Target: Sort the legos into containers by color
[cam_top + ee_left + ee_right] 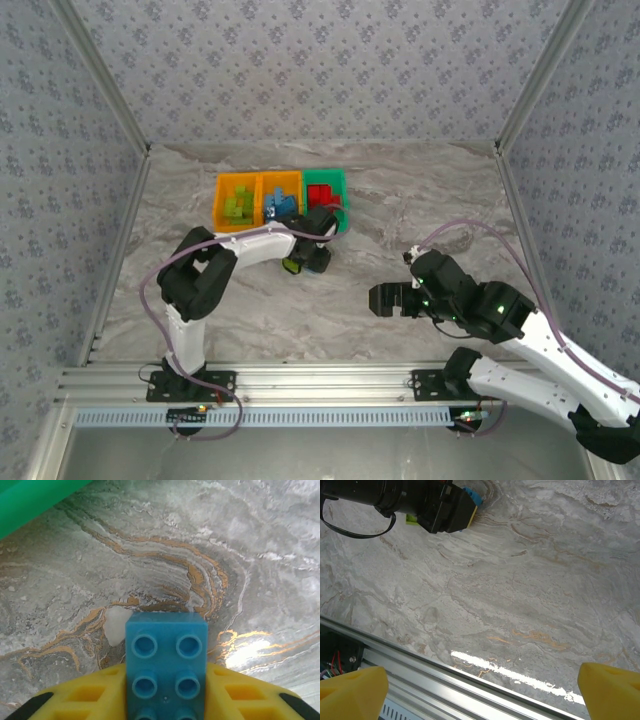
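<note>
Just in front of the green bin (343,195), my left gripper (308,260) clamps a light blue lego (166,665), my arm bent at the elbow and reaching forward. My right gripper (480,680) hangs wide open above the table (520,580).

Left claw (312,262) over the marbled surface (430,200), lime lego (293,266) just beside it, two orange bins (240,176) and green bin (343,195) just beyond, right claw (380,298) well apart

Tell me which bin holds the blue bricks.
The middle orange bin; the left orange bin holds green bricks, the green bin red ones.
</note>
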